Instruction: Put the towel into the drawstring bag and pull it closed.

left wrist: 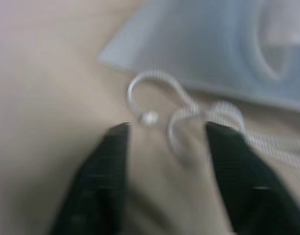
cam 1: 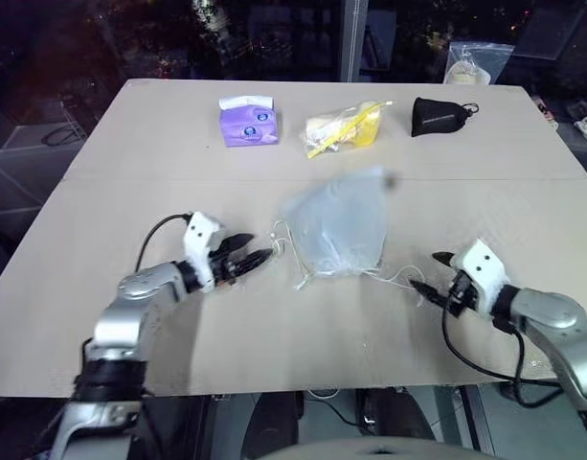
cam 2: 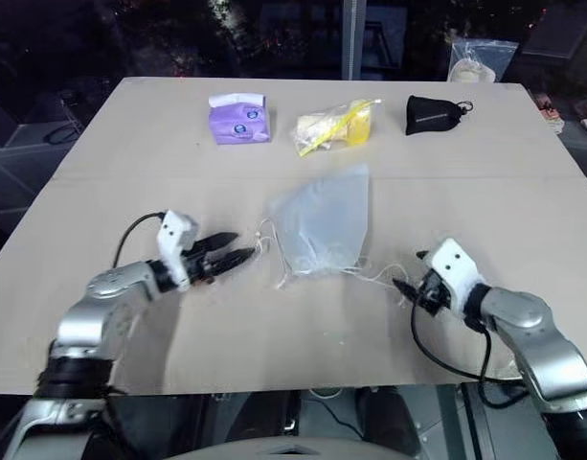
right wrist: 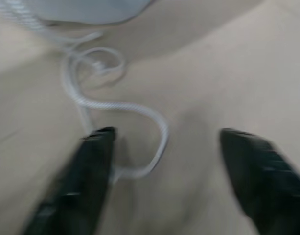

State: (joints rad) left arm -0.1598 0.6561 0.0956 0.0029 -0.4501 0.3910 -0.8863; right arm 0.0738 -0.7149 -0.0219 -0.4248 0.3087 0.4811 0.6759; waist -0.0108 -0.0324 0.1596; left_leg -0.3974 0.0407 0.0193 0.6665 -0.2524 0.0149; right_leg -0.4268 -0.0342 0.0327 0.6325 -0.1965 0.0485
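Right gripper (cam 1: 435, 273): nearest the camera, low over the table (cam 1: 101, 192), my black fingers spread wide, holding nothing; a loop of white cord (right wrist: 140, 110) lies on the wood between them.
Left gripper (cam 1: 258, 251): fingers parted, nothing pinched; a knotted cord end (left wrist: 150, 117) lies just ahead of the tips.
Drawstring bag (cam 1: 336, 225): flat on the table between my two grippers, gathered end toward me, cords trailing out to both sides.
Towel: a blue-grey tint shows through the bag; I cannot tell its outline or how fully it sits inside.
Far side: purple tissue pack (cam 1: 248, 122), clear plastic bag with yellow contents (cam 1: 343, 128), small black pouch (cam 1: 439, 116), in a row well apart from the drawstring bag; nothing between me and the cords.
Arm pose: both forearms reach in from the near edge, grippers angled inward toward the bag and slightly down.
Hard to read: whether the bag's mouth is drawn fully shut.
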